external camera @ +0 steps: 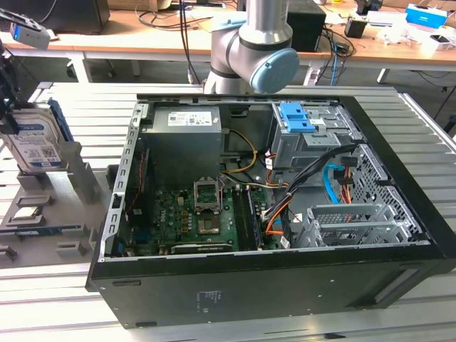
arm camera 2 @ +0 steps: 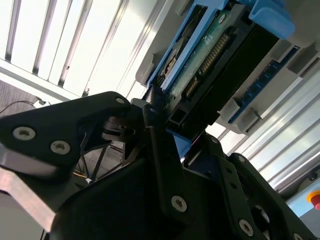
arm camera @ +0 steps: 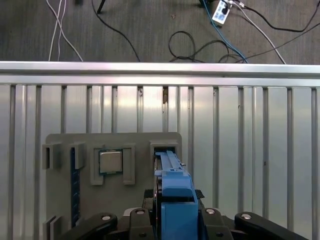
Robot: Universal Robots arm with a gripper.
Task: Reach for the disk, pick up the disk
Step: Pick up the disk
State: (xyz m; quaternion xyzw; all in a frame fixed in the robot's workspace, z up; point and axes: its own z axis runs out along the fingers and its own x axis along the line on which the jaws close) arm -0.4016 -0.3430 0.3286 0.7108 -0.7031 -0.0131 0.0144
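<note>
While disk (external camera: 34,146) stands on edge, long axis upright, hand (arm camera 2: 180,126) straddles it; grip unclear.

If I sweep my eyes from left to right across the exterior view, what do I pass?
The disk standing in its gray holder → the green circuit board inside the open computer case → the blue plastic bracket → the perforated metal cage.

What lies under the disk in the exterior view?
A grey slotted holder; the disk stands on edge in it. The disk's lower edge is hidden inside the slot.
</note>
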